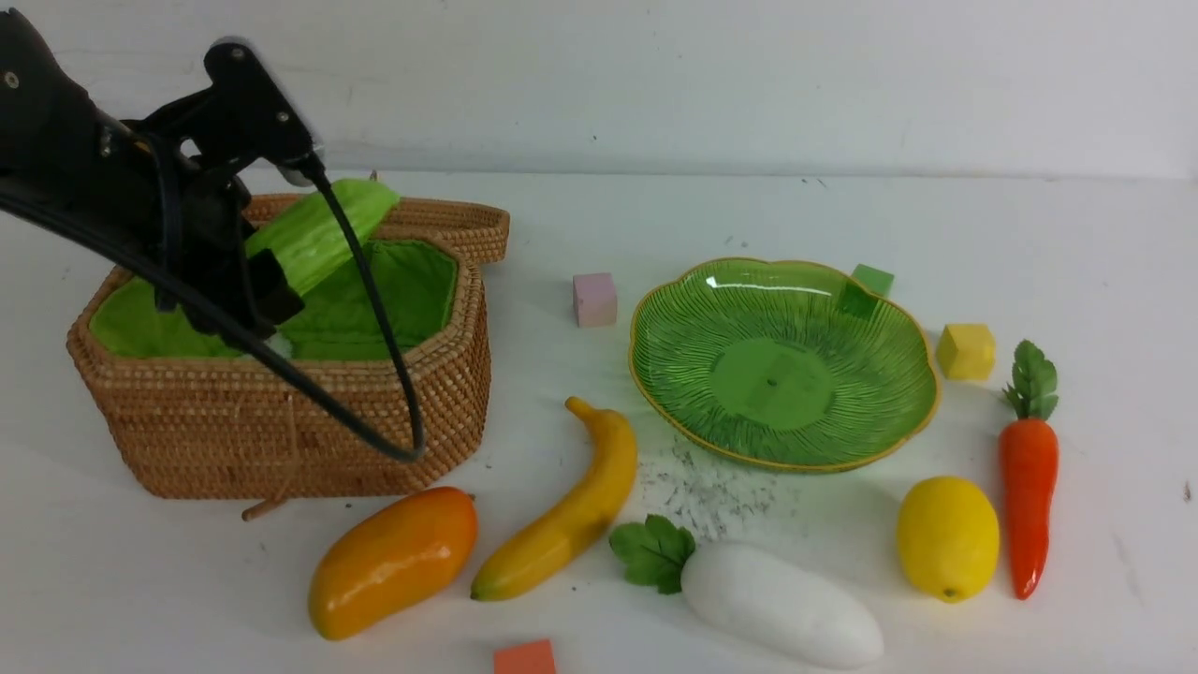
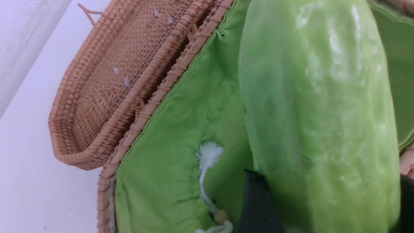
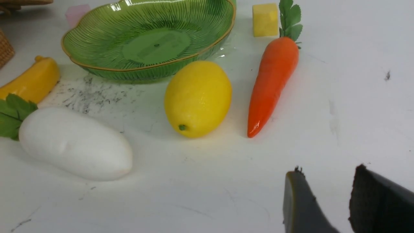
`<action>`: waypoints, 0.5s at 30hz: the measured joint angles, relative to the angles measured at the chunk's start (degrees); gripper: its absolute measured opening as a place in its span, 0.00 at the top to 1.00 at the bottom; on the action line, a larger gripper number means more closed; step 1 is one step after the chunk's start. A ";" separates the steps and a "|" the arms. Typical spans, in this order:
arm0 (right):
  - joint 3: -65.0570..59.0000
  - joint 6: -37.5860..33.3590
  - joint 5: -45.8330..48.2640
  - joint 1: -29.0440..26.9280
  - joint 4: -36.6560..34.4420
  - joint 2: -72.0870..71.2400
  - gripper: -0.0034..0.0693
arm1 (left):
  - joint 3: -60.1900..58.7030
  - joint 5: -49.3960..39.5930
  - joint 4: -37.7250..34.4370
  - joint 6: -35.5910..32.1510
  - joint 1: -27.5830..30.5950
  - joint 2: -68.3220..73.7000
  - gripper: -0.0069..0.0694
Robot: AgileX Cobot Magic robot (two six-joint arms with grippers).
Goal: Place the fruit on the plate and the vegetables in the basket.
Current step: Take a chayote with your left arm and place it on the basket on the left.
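My left gripper is shut on the light green ridged gourd, holding it tilted over the open wicker basket. In the left wrist view the gourd fills the gap between the black fingers above the green lining. The mango, banana, white radish, lemon and carrot lie on the table. The green plate holds nothing. My right gripper is open over bare table, short of the lemon and carrot, and is out of the front view.
The basket's lid hangs open behind it. Small cubes lie about: pink left of the plate, green behind it, yellow to its right, orange at the front edge. A white wall closes the back.
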State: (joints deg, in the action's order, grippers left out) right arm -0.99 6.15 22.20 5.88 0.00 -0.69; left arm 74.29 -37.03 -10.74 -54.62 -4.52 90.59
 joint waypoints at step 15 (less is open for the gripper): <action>-0.02 0.00 -0.05 0.00 0.00 0.00 0.62 | 0.00 0.19 0.20 2.00 0.00 -0.54 0.25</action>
State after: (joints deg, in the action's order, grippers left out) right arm -1.01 6.15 22.16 5.88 0.00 -0.69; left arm 74.29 -36.84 -10.55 -52.62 -4.52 90.05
